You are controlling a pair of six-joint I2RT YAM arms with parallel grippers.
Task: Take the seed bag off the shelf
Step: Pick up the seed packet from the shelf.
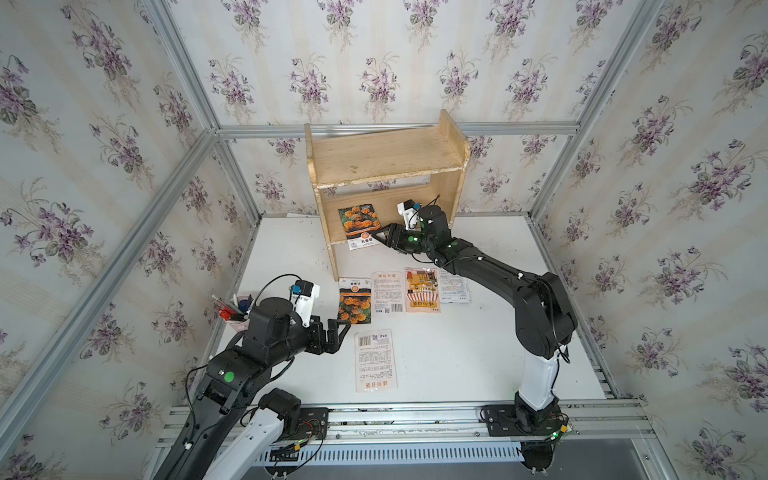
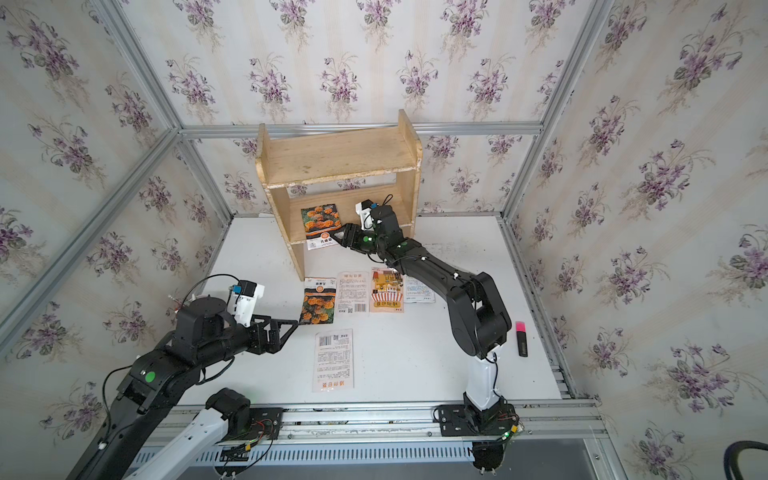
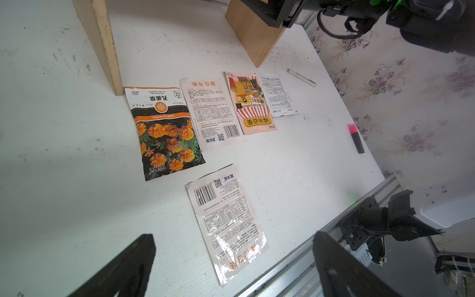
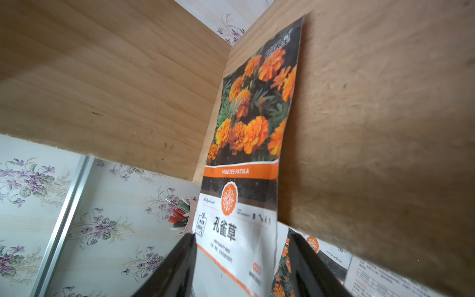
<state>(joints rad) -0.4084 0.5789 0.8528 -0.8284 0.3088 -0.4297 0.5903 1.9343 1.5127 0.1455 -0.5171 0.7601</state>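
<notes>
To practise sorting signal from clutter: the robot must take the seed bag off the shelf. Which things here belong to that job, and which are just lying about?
In the job: shelf; marigold seed bag on its lower tier; right claw at the bag's front edge.
Lying about: five packets flat on the table; pink highlighter; pen cup; white pen.

Bright, even light; soft shadows on the white tabletop [image 3: 77, 154]. Top views bow at the edges. Right wrist view: shelf [image 4: 385, 141] wood blurred close up. Glare streaks one packet [image 3: 228, 231].
</notes>
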